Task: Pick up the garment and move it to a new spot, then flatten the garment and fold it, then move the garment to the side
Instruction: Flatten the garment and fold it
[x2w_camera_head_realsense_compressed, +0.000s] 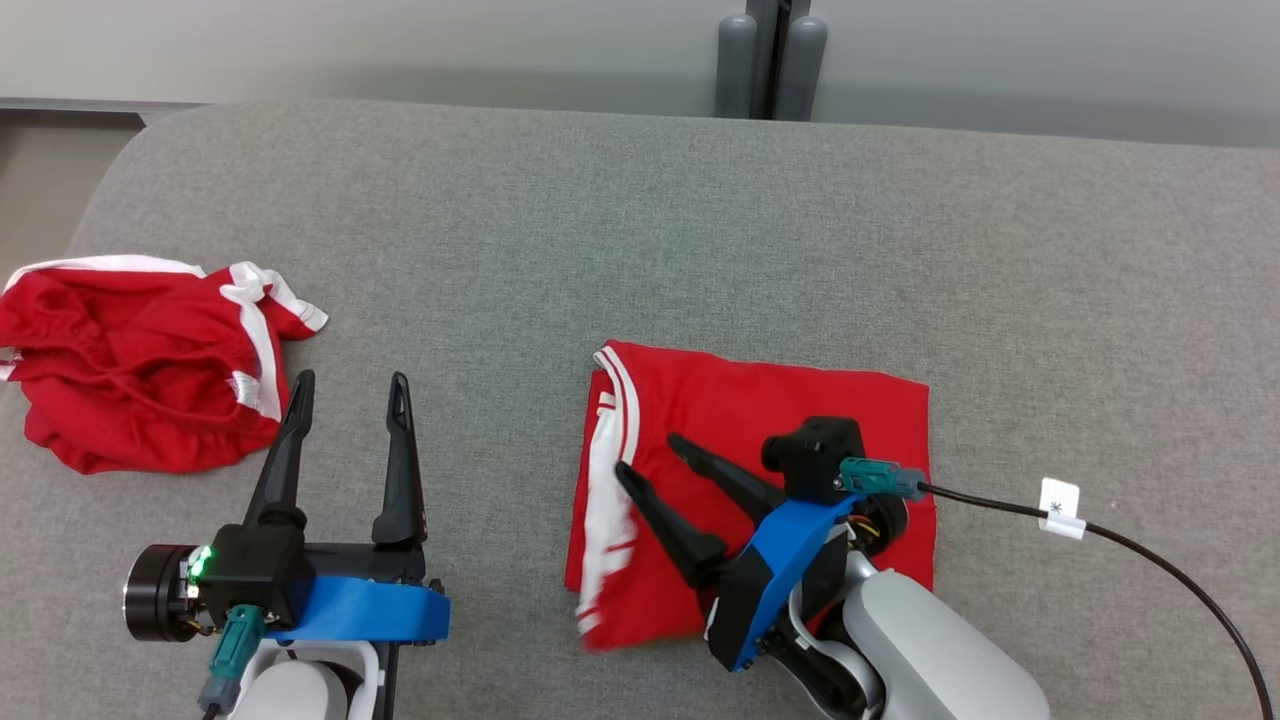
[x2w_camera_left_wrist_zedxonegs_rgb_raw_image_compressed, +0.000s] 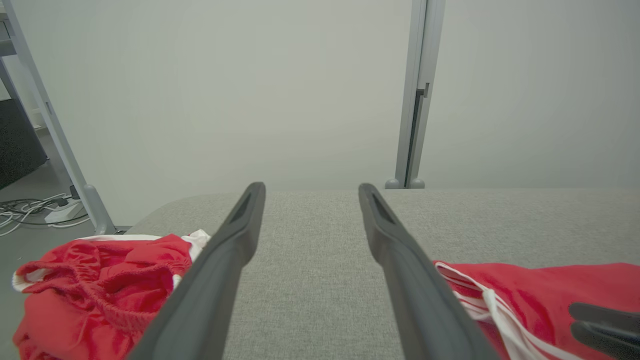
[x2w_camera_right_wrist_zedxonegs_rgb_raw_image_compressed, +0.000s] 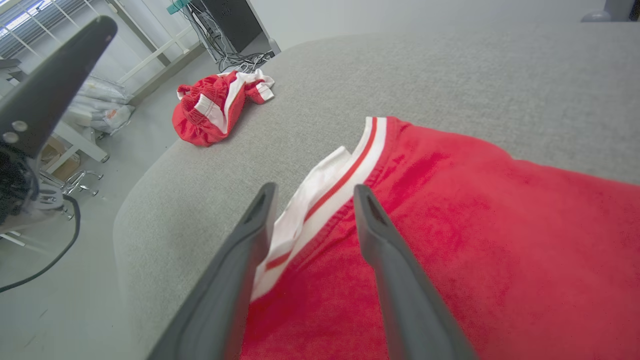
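A folded red garment with white striped trim lies flat on the grey table, right of centre. My right gripper stands open over its left part, fingers pointing toward the trim edge, with nothing between them. In the right wrist view the right gripper frames the white and red trim of the garment. My left gripper is open and empty at the lower left, well apart from the folded garment. In the left wrist view the left gripper points across bare table.
A second, crumpled red garment with white trim lies at the table's left edge, just left of the left gripper's fingers. A black cable with a white tag runs off to the right. A grey post stands behind the table.
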